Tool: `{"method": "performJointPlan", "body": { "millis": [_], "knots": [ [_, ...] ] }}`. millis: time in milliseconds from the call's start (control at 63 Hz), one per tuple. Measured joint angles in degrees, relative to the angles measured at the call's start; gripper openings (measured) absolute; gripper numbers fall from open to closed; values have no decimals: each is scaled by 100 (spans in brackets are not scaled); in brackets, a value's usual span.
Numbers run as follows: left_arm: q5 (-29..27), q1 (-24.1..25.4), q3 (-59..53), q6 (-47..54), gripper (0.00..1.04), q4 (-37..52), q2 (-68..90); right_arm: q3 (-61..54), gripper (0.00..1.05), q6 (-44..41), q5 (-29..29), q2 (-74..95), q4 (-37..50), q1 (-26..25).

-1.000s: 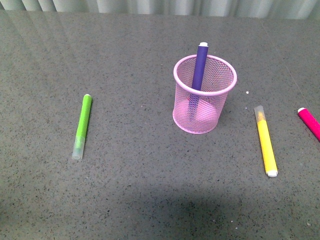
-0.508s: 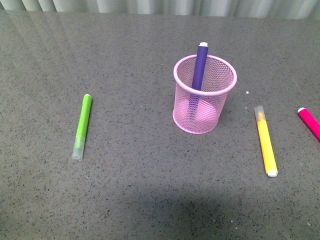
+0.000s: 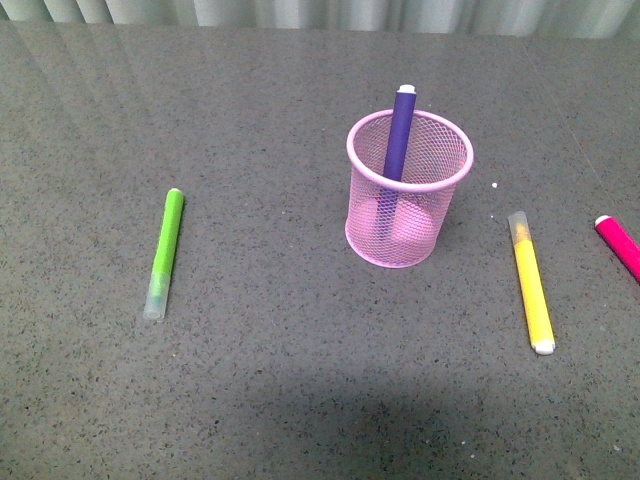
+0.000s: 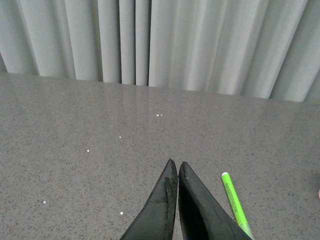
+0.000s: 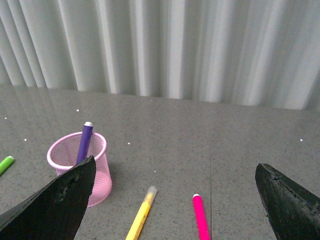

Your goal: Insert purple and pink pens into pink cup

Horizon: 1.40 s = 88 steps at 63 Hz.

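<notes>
Closest in, the left fingers are pressed together tip to tip with nothing between them. The right fingers are spread wide apart, also holding nothing. Both hang above the grey speckled table.

3 markers lie flat on the near half of the table. The yellow marker is at the right, with its white plug toward the robot and its translucent cap at the far end. The lime-green marker is well to the left and turned the other way (cap near, white plug far). The pink pen lies to the right of the yellow marker, white plug at its far end, its near part cut off by the frame edge. It is outside the cup and well apart from it. Any print on the barrels is too small to read.

Farther back, between the green and yellow markers, the pink cup stands upright. The purple pen is already inside it, leaning on the far rim, with its white plug up and well above the rim.

A pale pleated curtain hangs at the table's far edge.
</notes>
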Motion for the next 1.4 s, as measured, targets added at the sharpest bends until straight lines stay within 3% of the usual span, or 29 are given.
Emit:
{"method": "performJointPlan", "body": {
  "millis": [175,317,460,683,1302,1397],
  "knots": [
    [0,0,0,-7,3,0,0,0,97,0,0,0,0,0],
    [0,0,0,0,25,0,0,0,97,0,-2,0,0,0],
    [0,0,0,0,61,0,0,0,97,0,-2,0,0,0],
    [0,0,0,2,97,0,0,0,97,0,0,0,0,0],
    [0,0,0,9,97,0,0,0,97,0,-2,0,0,0],
    [-7,0,0,9,97,0,0,782,97,216,1456,1224,-1679,76]
  ]
}}
